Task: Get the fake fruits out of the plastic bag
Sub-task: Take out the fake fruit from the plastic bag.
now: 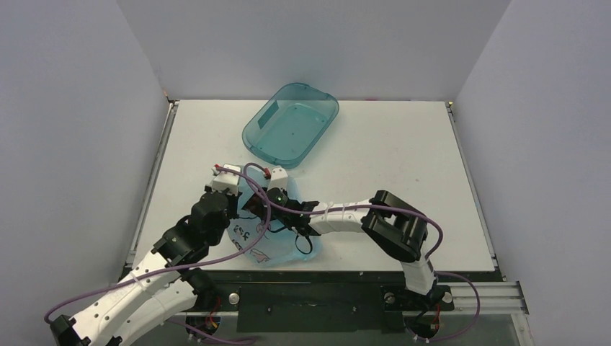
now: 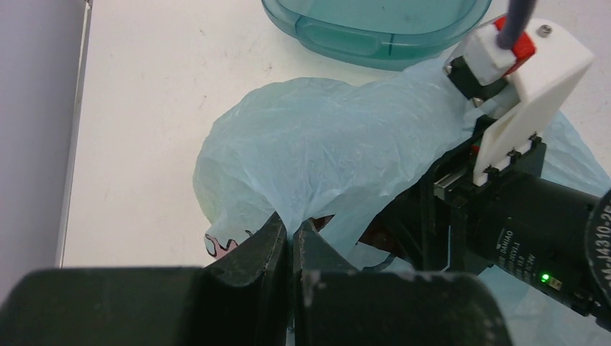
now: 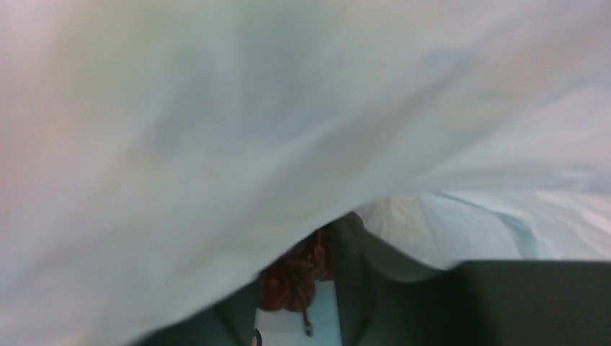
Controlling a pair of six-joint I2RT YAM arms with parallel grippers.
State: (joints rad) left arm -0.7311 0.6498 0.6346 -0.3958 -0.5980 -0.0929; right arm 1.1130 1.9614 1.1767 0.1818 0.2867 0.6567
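The light blue plastic bag (image 1: 277, 241) lies near the table's front edge and also shows in the left wrist view (image 2: 324, 151). My left gripper (image 2: 291, 232) is shut on a fold of the bag's plastic and holds it up. My right gripper (image 1: 259, 205) is reached inside the bag. In the right wrist view, under draped plastic (image 3: 216, 130), its fingers are closing on the dark red bunch of grapes (image 3: 295, 277). The two green round fruits are hidden.
A rigid teal transparent tub (image 1: 290, 124) stands behind the bag toward the back of the white table (image 1: 403, 158); its rim also shows in the left wrist view (image 2: 375, 29). Grey walls enclose the table on three sides.
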